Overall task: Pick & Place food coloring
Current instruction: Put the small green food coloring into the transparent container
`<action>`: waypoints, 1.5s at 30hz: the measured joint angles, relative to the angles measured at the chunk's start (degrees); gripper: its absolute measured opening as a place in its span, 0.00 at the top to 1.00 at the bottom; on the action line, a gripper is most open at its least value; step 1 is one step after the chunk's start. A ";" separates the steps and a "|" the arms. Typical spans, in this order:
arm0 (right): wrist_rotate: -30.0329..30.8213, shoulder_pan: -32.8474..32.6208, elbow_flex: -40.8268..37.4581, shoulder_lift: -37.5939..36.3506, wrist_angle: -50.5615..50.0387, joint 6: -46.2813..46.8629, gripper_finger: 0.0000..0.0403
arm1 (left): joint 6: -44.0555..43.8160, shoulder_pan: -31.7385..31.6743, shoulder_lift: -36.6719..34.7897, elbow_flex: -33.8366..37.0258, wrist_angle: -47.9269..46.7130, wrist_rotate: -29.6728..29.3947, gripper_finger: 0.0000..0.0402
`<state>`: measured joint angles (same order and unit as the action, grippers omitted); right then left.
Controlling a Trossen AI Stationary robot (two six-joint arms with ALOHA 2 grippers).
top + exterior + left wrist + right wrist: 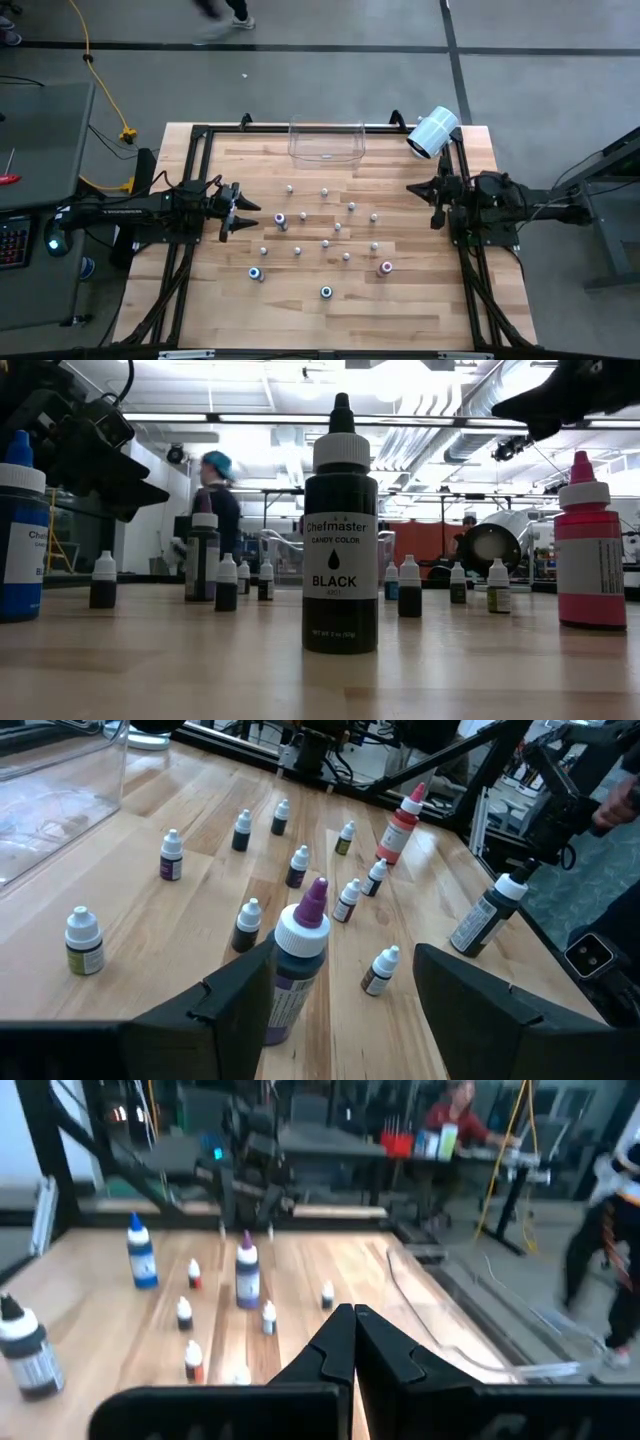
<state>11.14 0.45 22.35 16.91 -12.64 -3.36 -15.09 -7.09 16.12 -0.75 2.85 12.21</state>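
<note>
Spread wide and grasping nothing, the left gripper (pixel 240 212) waits at the table's left side, with the purple-capped bottle (pixel 280 220) just to its right, in line with the gap between its fingers. Further right, the small whitish-capped bottles (pixel 337 228) stand scattered across the middle of the wooden table (pixel 400 320), all upright. They look light, rigid and smooth, easily toppled; gripping the body below the cap seems safest. Clenched and empty, the right gripper (pixel 436 204) sits at the right side, well apart from them.
</note>
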 joint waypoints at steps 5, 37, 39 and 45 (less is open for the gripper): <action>0.47 0.00 9.65 8.71 -11.02 -0.11 1.00 | -0.02 -0.01 -0.02 0.00 0.00 0.02 0.42; -10.86 0.36 41.36 48.75 -45.41 7.31 0.99 | 0.00 -0.02 -0.02 0.00 0.02 0.28 0.42; -13.06 1.17 41.36 50.52 -44.27 7.93 0.99 | -0.01 -0.02 -0.02 0.00 0.02 0.28 0.42; -17.93 3.79 44.53 56.60 -43.93 7.81 0.92 | 0.00 -0.01 -0.02 0.00 0.02 0.26 0.42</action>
<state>-6.78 4.24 66.88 73.51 -56.57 4.46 -15.09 -7.10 16.10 -0.75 2.87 12.47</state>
